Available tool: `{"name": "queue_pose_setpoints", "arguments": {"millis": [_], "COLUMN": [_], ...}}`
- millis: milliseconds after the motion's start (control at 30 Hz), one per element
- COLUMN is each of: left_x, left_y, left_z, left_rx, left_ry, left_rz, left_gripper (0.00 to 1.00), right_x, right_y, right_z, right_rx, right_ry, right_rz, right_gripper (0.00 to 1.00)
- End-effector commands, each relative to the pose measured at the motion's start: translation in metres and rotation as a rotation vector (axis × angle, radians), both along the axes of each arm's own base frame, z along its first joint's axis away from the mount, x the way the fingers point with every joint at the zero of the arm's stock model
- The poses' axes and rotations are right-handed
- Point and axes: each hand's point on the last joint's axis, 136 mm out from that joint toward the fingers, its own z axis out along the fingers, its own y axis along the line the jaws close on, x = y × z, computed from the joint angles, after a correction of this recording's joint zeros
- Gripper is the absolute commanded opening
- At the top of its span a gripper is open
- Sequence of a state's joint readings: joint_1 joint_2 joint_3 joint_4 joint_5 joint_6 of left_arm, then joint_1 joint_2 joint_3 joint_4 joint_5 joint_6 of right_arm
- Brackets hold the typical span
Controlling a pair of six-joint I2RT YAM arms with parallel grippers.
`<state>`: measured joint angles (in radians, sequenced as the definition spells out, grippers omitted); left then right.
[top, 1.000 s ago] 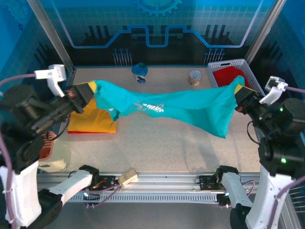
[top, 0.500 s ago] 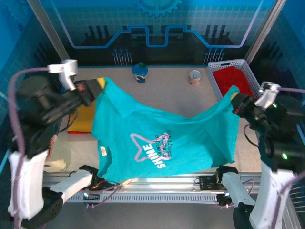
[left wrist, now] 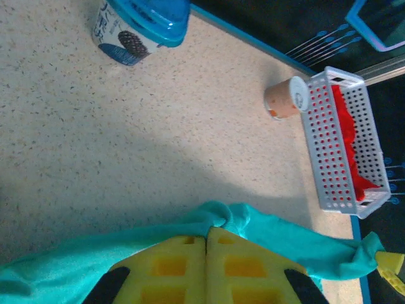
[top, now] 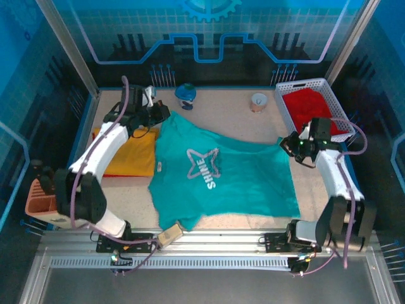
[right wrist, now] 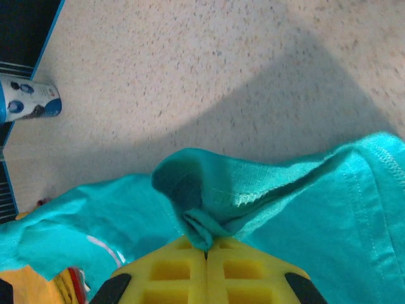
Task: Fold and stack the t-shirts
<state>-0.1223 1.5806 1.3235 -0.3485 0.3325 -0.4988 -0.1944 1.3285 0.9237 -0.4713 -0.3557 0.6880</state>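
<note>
We have the teal-green cloth t-shirt with the white star and lettering [top: 221,183] lying spread on the speckled beige table [top: 234,120], print facing up, its near edge reaching the table's front rim. Our left gripper [top: 159,114] pinches the shirt's far left corner and our right gripper [top: 286,144] pinches its far right corner. In each wrist view the yellow pads [left wrist: 171,266] are pressed together with a bunch of teal cloth caught between them. We judge that the two grips sit well apart along the far edge so that the cloth lies wide and flat, a clean shape for a first fold. Both claws are well above the surface, but the shirt still rests on the table instead of hanging free.

The folded yellow cloth t-shirt [top: 130,155] lies just beside the teal one on the left, touching or slightly under its edge; we take it as the base of the stack. The red cloth t-shirt [top: 310,104] sits crumpled in the white perforated plastic basket [top: 300,84] at the far right, not yet folded. The blue-lidded tub [top: 185,95] and the small tan cup [top: 258,101] stand at the far edge, apart from the shirt, so we expect them to be out of the way of a fold
</note>
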Motion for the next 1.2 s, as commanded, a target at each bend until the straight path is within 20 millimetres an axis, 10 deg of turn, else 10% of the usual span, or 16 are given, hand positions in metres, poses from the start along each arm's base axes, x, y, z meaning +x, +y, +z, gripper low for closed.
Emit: {"name": "queue_pose_setpoints", "arguments": {"millis": [0,433,1167], "left_x": [0.028,0.034,-0.072], "left_y": [-0.006,-0.001,0.016], "left_z": [0.015,-0.003,-0.073], "left_rx": [-0.058,-0.052,-0.172], "left_ry": [-0.085,-0.050,0.246], "left_rz": [-0.026,-0.016,0.092], "left_gripper": [0.00,0.00,0.00], "right_x": [0.049,0.080,-0.008], "right_y": [-0.012,-0.038,-0.015], "right_z": [0.021,0.001,-0.051], "right_rx": [0.002,0.020,0.002], "right_ry": [-0.181,-0.137,0.103], "right_rz": [0.023,0.023,0.057], "right_gripper": [0.00,0.00,0.01]}}
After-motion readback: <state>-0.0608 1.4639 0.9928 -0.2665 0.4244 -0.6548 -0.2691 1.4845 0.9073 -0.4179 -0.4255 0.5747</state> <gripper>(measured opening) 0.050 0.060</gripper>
